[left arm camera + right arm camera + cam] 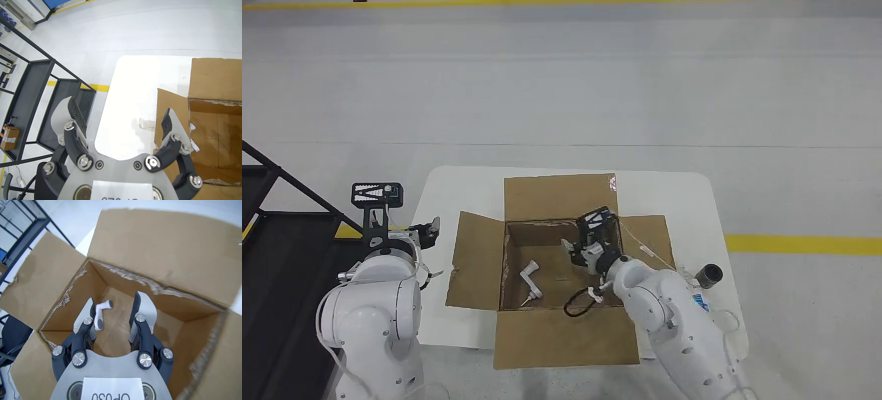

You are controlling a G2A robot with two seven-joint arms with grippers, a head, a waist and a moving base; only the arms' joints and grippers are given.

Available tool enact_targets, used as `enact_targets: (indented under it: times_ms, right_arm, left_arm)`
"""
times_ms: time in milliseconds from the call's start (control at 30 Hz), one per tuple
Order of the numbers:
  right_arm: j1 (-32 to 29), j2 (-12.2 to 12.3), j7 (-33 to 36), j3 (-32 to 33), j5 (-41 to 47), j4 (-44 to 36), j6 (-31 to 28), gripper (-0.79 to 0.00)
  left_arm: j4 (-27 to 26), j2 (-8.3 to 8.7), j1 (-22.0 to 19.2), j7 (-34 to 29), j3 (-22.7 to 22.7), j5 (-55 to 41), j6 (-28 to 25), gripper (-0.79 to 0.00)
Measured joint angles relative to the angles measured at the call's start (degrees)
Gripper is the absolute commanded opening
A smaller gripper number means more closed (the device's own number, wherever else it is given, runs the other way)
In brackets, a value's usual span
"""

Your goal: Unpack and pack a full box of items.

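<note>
An open cardboard box (552, 200) stands in the middle of the white table (462, 190), all its flaps folded out. On its floor lies a white crank-shaped handle (530, 280), which the right wrist view has as the white handle (101, 314) beside one finger. My right gripper (114, 297) hangs open over the inside of the box (160, 247), above the handle and holding nothing; from above, the right gripper (587, 245) is near the box's right wall. My left gripper (120, 104) is open and empty over the table's left edge, beside the box's left flap (170, 106).
A black cable loop (577, 305) hangs from the right arm over the box's front part. A bottle-like item with a dark cap (707, 275) sits on the table's right. A scrap of clear tape (146, 124) lies by the left flap. A black rack (43, 94) stands left of the table.
</note>
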Motion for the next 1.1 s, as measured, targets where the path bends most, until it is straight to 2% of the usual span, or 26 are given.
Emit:
enact_targets:
  times_ms: [100,167,533,600,733,900,1000,1100]
  right_arm:
    - [-6.9,1.2,0.0,6.2,-0.1,-6.8,-2.2,-0.785]
    - [-8.7,1.4,0.0,7.6,0.2,-7.7,-3.1,-0.785]
    - [-8.6,1.5,-0.3,7.8,-0.1,-7.5,-2.9,-0.785]
    - [-9.0,1.6,-2.1,9.7,-0.7,-7.3,-1.1,-0.785]
    - [-9.6,2.2,-3.7,18.3,3.3,-7.1,3.2,-0.785]
    - [-10.9,3.8,-1.2,33.2,1.4,-6.4,6.4,-0.785]
    - [-11.6,4.7,2.2,40.1,-3.0,-4.5,6.9,-0.785]
    - [-11.9,5.3,4.6,43.5,-4.3,-1.9,4.9,-0.785]
  left_arm:
    - [0.0,0.00,0.0,0.0,0.0,0.0,0.0,0.000]
    - [0.0,0.00,0.0,0.0,0.0,0.0,0.0,0.000]
    - [0.0,0.00,0.0,0.0,0.0,0.0,0.0,0.000]
    - [0.0,0.00,0.0,0.0,0.0,0.0,0.0,0.000]
    - [0.0,0.00,0.0,0.0,0.0,0.0,0.0,0.000]
    - [0.0,0.00,0.0,0.0,0.0,0.0,0.0,0.000]
    - [0.0,0.00,0.0,0.0,0.0,0.0,0.0,0.000]
    - [0.0,0.00,0.0,0.0,0.0,0.0,0.0,0.000]
